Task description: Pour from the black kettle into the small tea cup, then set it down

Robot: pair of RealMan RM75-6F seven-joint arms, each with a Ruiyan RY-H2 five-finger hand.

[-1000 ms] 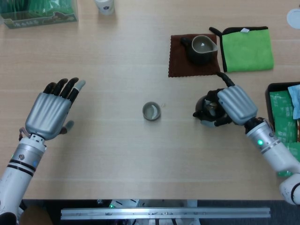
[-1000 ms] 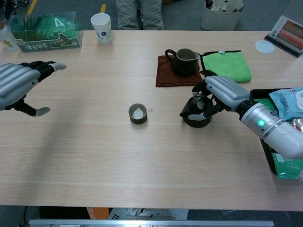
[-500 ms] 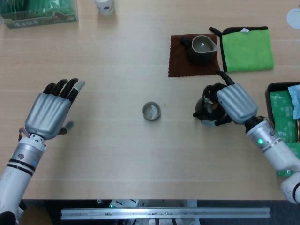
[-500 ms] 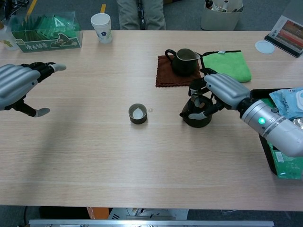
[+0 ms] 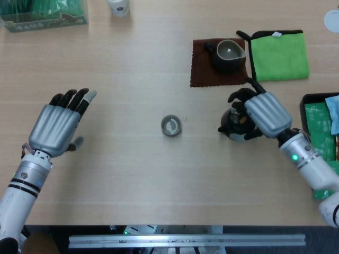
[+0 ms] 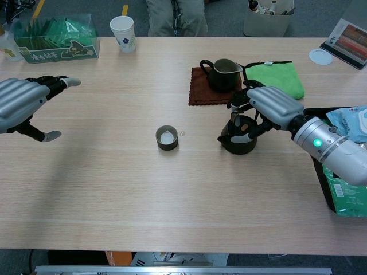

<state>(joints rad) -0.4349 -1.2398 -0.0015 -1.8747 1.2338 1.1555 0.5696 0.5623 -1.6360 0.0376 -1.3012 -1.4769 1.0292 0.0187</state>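
The black kettle [image 5: 232,128] [image 6: 235,142] stands upright on the table, right of centre. My right hand [image 5: 266,113] [image 6: 272,105] is down at its right side with the fingers partly open around it; the thumb stays close to the kettle's rim. Left of the kettle, about a hand's width away, sits the small grey tea cup [image 5: 171,125] [image 6: 167,137] with a pale inside. My left hand [image 5: 56,126] [image 6: 20,102] hangs open and empty far to the left, palm down.
A dark pitcher [image 5: 228,55] [image 6: 221,74] sits on a brown mat behind the kettle, beside a green cloth [image 5: 279,55] [image 6: 275,79]. A black tray [image 5: 306,100] with green packets lies at the right edge. A green box [image 6: 54,40] and paper cup [image 6: 123,26] stand far left.
My right hand has stayed at the kettle, its fingers uncurling from the handle and lid. The kettle stays where it stood. The left hand has not moved.
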